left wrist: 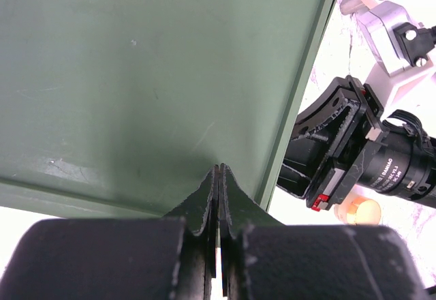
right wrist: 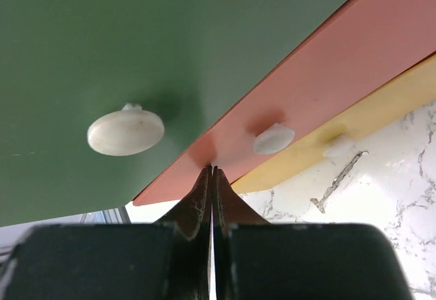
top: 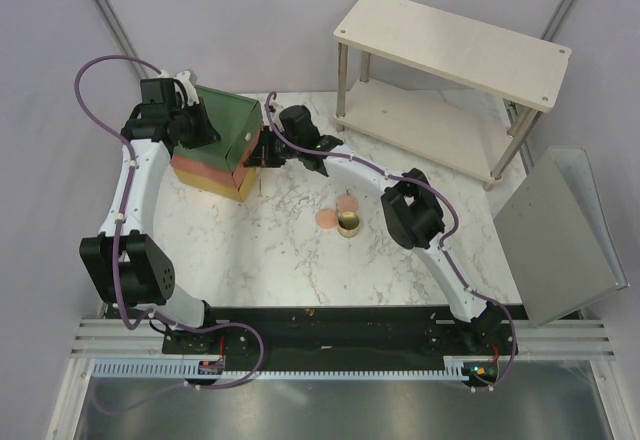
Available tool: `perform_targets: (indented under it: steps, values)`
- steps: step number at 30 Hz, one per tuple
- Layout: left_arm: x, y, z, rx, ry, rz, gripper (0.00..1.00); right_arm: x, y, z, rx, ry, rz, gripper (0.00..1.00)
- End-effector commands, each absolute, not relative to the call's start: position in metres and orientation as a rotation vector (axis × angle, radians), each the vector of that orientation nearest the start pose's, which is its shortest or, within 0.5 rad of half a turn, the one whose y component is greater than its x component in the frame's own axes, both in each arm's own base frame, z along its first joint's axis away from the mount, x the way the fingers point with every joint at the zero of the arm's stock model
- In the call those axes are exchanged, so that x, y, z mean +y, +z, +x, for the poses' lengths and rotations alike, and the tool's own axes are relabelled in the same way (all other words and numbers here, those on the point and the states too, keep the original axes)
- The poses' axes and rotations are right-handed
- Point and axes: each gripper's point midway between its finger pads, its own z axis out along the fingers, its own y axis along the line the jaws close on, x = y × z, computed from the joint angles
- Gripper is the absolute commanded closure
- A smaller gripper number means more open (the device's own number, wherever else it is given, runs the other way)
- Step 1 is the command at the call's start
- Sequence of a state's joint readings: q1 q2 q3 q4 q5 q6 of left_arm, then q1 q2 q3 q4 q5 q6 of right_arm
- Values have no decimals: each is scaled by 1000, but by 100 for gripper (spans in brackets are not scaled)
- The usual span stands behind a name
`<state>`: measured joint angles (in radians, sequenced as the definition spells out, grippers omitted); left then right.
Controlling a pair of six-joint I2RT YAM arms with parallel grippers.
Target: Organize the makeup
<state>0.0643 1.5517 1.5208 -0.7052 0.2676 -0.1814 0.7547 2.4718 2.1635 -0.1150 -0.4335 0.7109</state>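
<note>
Of the makeup, two pink discs (top: 348,203) (top: 327,219) and a round gold pot (top: 350,226) lie on the marble mid-table; the other items are out of view. Both arms reach away from them to the drawer box (top: 228,115) at the back left. My left gripper (top: 203,132) (left wrist: 218,170) is shut and empty, its tips over the box's green top (left wrist: 136,75). My right gripper (top: 262,152) (right wrist: 212,169) is shut too, tips against the orange drawer front (right wrist: 320,88), left of its white knob (right wrist: 274,138).
The green drawer has a white knob (right wrist: 126,133) and the yellow drawer another (right wrist: 340,146). A wooden two-level shelf (top: 450,45) stands at the back right. A grey metal panel (top: 560,230) leans at the right edge. The right arm's wrist (left wrist: 354,157) sits close beside the box.
</note>
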Motion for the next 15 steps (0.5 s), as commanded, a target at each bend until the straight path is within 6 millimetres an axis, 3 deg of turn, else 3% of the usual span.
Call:
perform_targets:
  steps: [1,7,9,10,11,13,14,15]
  values:
    - [-24,216,397,2397,-353,-147,98,540,165,425,2105,1400,-363,100]
    - [-23,214,396,2402,-338,-139,98,529,169,417,2113,1391,-374,99]
    - [-22,215,396,2402,-334,-143,98,516,169,411,2134,1384,-372,90]
    - [-22,214,396,2403,-334,-143,98,510,183,408,2117,1388,-371,85]
    - [-22,214,396,2405,-336,-143,98,500,165,404,2161,1370,-352,80]
    - [-22,214,396,2403,-332,-144,98,490,164,398,2159,1397,-343,78]
    - [-22,213,396,2405,-336,-143,97,481,156,395,2181,1423,-295,67]
    - [-24,214,395,2404,-343,-134,97,478,154,389,2184,1471,-291,63]
